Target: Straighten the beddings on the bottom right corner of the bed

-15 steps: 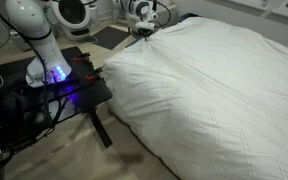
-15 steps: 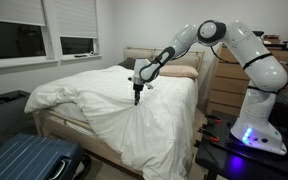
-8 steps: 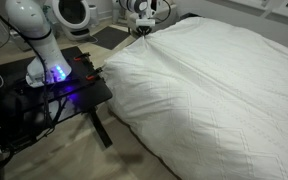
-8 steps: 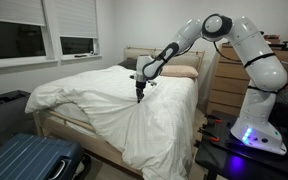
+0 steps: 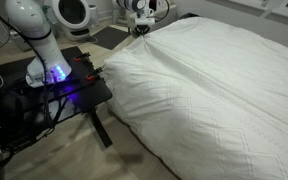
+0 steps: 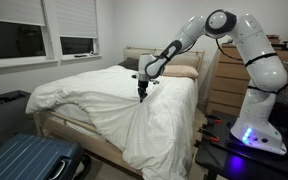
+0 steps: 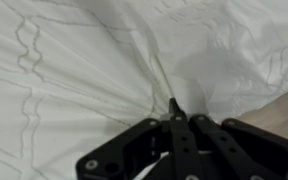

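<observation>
The white quilted beddings point(image 5: 214, 80) cover the wide bed point(image 6: 59, 128) and hang over its near corner point(image 6: 149, 140). My gripper point(image 6: 140, 96) is at the edge of the bed, fingers pointing down, shut on a pinched fold of the beddings. It also shows at the far edge in an exterior view point(image 5: 141, 30). In the wrist view the black fingers point(image 7: 174, 108) are closed together on a raised ridge of white fabric point(image 7: 159, 75), with creases radiating from the pinch.
A black robot stand point(image 5: 54, 90) with a blue light sits beside the bed. A blue suitcase point(image 6: 29, 160) lies at the bed's foot. A wooden dresser point(image 6: 224, 85) and pillows point(image 6: 179, 71) are at the head. Windows point(image 6: 79, 45) are behind.
My gripper has moved slightly upward, dragging the pinched fold of beddings with it. The grip stays shut.
</observation>
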`<state>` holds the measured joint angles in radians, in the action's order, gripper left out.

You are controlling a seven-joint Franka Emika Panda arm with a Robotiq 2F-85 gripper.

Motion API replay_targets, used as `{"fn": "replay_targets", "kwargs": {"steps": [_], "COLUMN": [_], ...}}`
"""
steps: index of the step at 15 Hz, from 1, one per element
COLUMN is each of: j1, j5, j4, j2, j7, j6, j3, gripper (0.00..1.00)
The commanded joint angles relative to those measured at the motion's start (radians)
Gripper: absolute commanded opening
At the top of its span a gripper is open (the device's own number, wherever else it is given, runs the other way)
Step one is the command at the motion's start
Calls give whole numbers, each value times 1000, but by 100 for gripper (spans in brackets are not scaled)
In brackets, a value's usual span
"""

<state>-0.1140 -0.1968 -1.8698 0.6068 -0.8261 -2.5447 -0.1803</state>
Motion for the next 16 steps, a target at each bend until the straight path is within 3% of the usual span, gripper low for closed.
{"fn": "replay_targets", "kwargs": {"steps": [1, 5, 6, 8, 14, 16], "j1": [48, 94, 49, 63, 70, 91], "j5": [21, -25, -41, -50, -57, -62], "j4": [-149, -159, -32, -36, -31, -29], "j2": [-123, -144, -30, -39, -32, -11], "j7": [-9, 43, 0, 3, -5, -46], "j6": [94, 150, 40, 58, 52, 57], "j3": [-32, 7, 43, 54, 55, 28], "gripper": [1, 1, 3, 3, 1, 1]}}
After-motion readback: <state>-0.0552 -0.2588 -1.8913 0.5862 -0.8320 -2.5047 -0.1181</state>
